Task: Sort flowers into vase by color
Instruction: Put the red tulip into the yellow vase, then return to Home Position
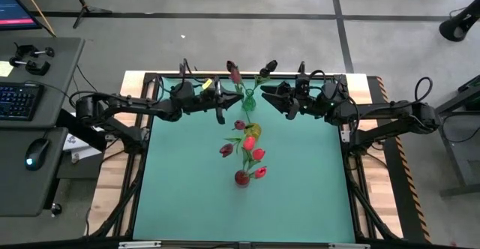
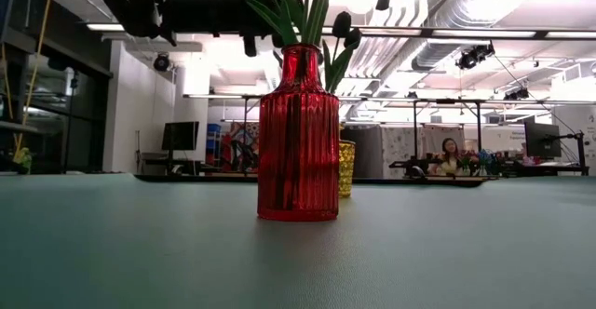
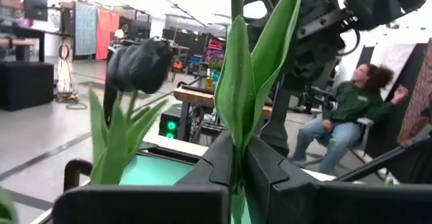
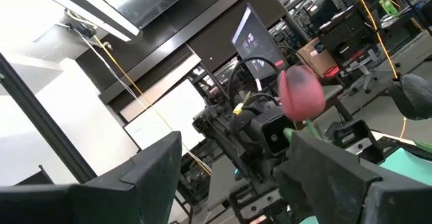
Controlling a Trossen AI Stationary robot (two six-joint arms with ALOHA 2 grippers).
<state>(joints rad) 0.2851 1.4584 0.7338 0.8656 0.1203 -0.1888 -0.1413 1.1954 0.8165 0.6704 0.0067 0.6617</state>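
Over the teal bench (image 1: pixel 187 189) it is late in the sort: the ribbed red glass vase (image 2: pixel 298 137) nearest the low camera is packed with green stems, and from above its bright red tulip heads (image 1: pixel 250 155) fan out over the middle of the bench. Just behind it stands a smaller amber-yellow glass vase (image 2: pixel 346 167), mostly hidden; what it holds I cannot make out. Farthest back, a slim clear green glass vase (image 1: pixel 248 99) sits between the two arms. The left tool (image 3: pixel 237 173) is pinched tight on the thin green stem of a dark pink-maroon artificial tulip (image 1: pixel 234 73), held upright beside the green vase, its head (image 4: pixel 301 93) showing plump and pink in the right wrist view. A near-black tulip (image 3: pixel 138 65) rises close by with its leaves, seemingly standing in that green vase already, though its foot is out of sight. The right tool (image 1: pixel 283 99) hangs on the other side of the green vase, spread wide and carrying nothing. No loose flowers lie on the bench in the overhead view, so by my reckoning the reds are done and this maroon bloom may be the last one. What remains, I judge, is letting go.
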